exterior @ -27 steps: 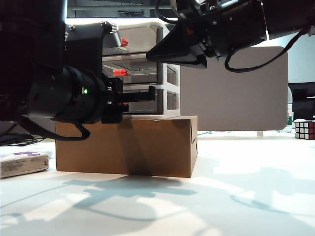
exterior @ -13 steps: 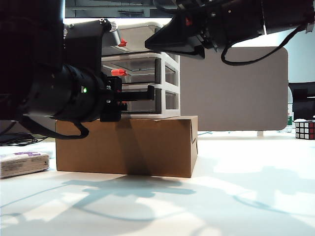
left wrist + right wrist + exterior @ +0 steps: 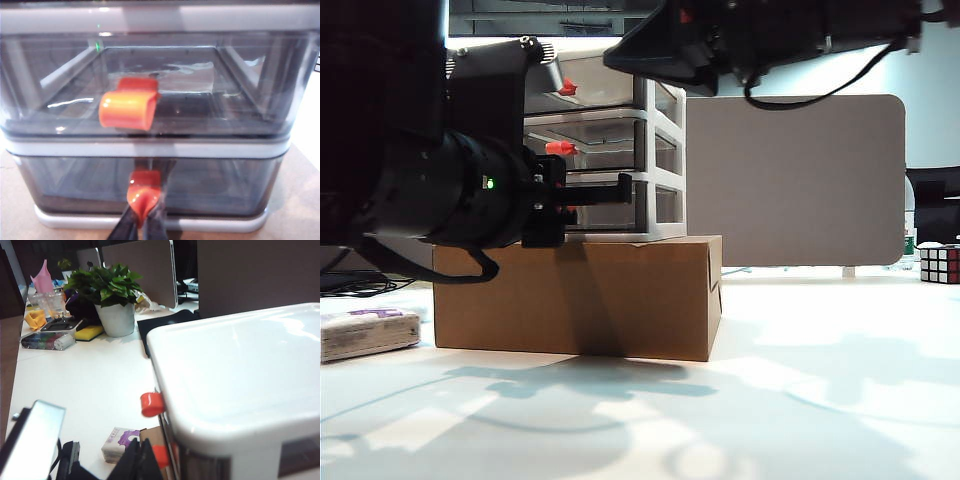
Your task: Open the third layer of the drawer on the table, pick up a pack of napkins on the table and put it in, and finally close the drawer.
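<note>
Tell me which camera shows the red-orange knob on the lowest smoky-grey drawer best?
The left wrist view: the red-orange knob sits close and centred, pinched by the left tool. The exterior view hides it behind that arm; the right wrist view looks down past the cabinet top, showing only a red sliver.

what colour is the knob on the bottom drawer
Red-orange knob, pinched by the left gripper; clearest in the left wrist view.

Glossy translucent plastic drawer on a matt brown cardboard box.

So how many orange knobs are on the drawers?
3. Top knob on the highest drawer, middle knob below it, bottom knob on the third layer, pinched by the left gripper.
</note>
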